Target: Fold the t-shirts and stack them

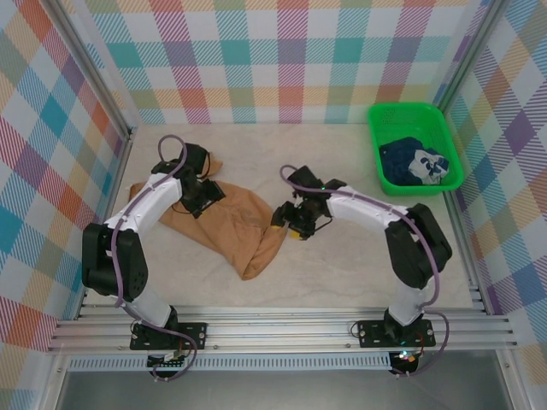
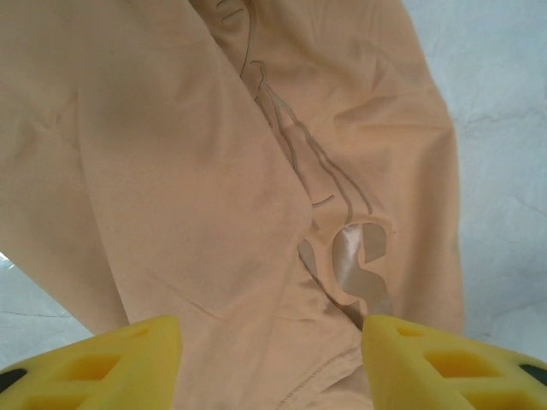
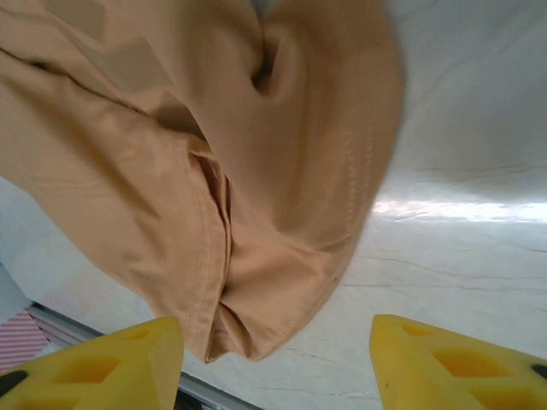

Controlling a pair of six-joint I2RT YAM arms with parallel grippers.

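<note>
Tan shirt (image 1: pixel 231 226) lies in a rumpled heap on the desk (image 1: pixel 342 273), left of centre. It is not spread flat and has no fold I would count. Navy shirt (image 1: pixel 414 162) sits bunched in the green basket (image 1: pixel 385 115) at the far right. My left fingers (image 1: pixel 199 203) hang over the middle part of the tan shirt, apart, with cloth below and nothing clamped; a faint print outline shows through the cloth there. My right fingers (image 1: pixel 293 225) are at the shirt's right edge, also apart, with a hemmed corner just beneath and bare desk to the right. Judgement: task barely begun. Left to do: flatten and fold the tan shirt, lift the navy one out of the basket, fold it, stack the two. No stack yet.
</note>
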